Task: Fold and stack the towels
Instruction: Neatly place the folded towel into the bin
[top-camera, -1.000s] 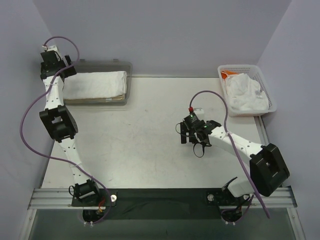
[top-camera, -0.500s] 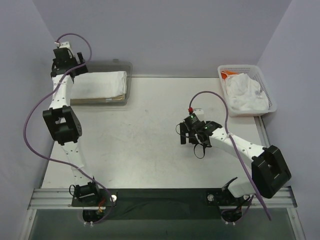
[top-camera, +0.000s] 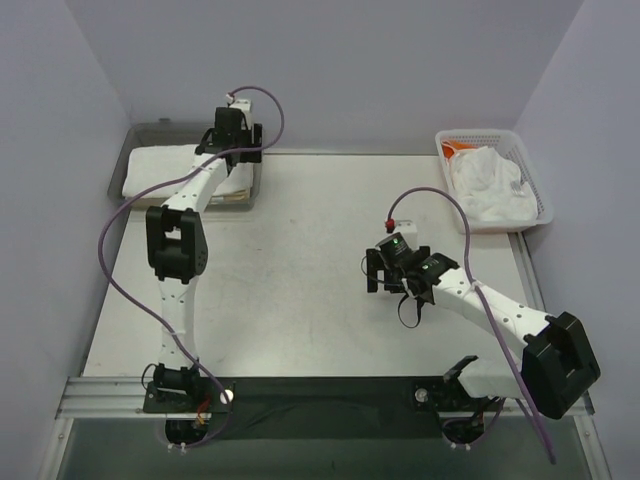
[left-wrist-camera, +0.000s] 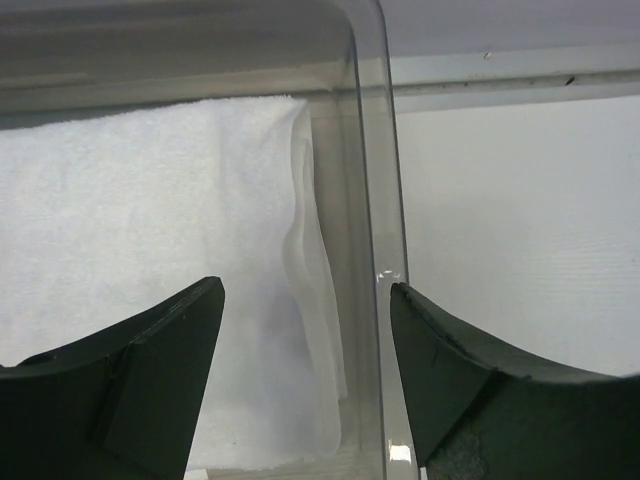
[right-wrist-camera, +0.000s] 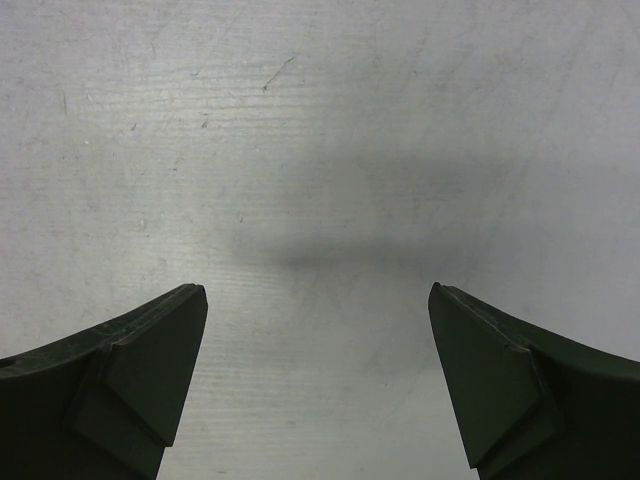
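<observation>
The worktop (top-camera: 300, 280) spreads beneath the right pincer (right-wrist-camera: 318, 290), which gapes wide and holds nothing. The clear tray (left-wrist-camera: 368, 150) has its side wall directly under the left pincer (left-wrist-camera: 305, 290), also open and empty, with the folded white towels (left-wrist-camera: 150, 220) inside it beneath 1 finger. A white basket (top-camera: 538, 192) of crumpled towels (top-camera: 490, 190) sits well beyond the right pincer
</observation>
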